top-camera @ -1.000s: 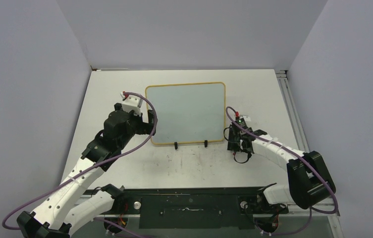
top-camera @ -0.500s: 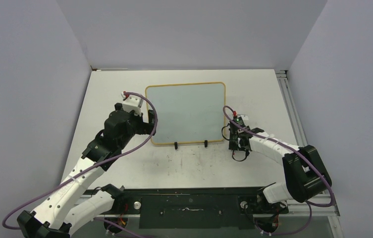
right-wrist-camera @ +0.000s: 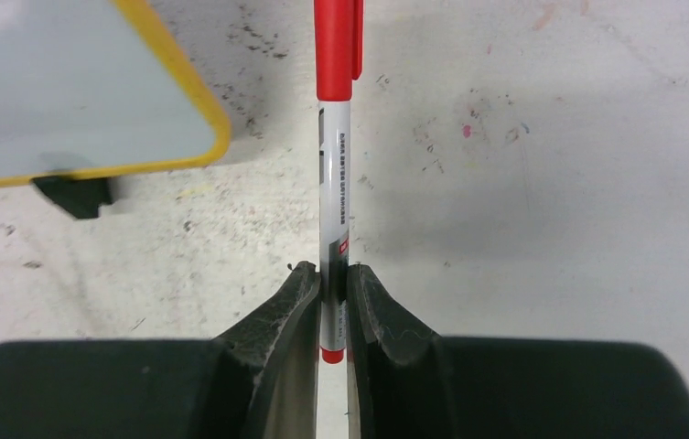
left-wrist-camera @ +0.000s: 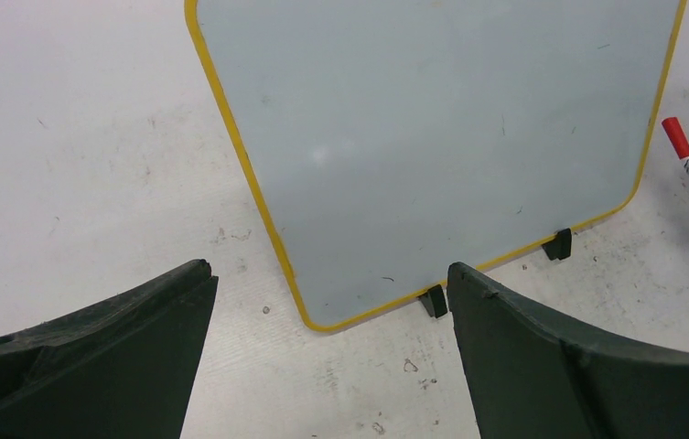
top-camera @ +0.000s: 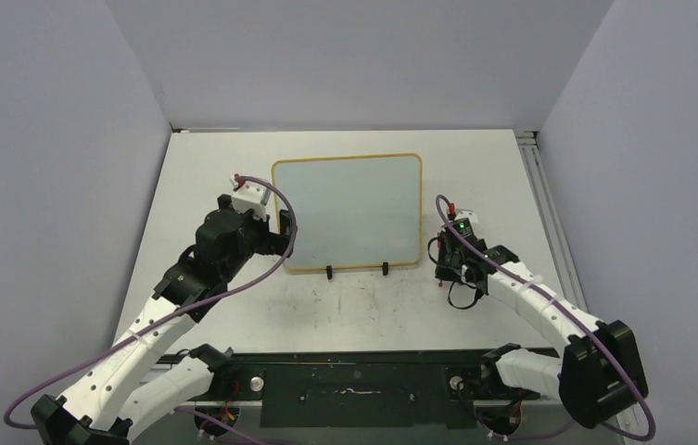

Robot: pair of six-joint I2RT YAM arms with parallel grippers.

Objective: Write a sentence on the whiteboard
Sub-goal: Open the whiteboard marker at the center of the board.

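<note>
Toward the desk's (top-camera: 475,167) right edge, beside the blank board (top-camera: 347,209) standing mid-desk, the right tool (right-wrist-camera: 333,274) is clamped on a capped marker's (right-wrist-camera: 334,137) tail; the left tool (left-wrist-camera: 327,274) gapes at the board's left side. Uncap first, I'd say, keeping the marker straight

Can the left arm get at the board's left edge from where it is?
Probably yes. The left tool is open by the left side of the whiteboard, nothing between them. The marker, in the right tool, is on the other side.
</note>
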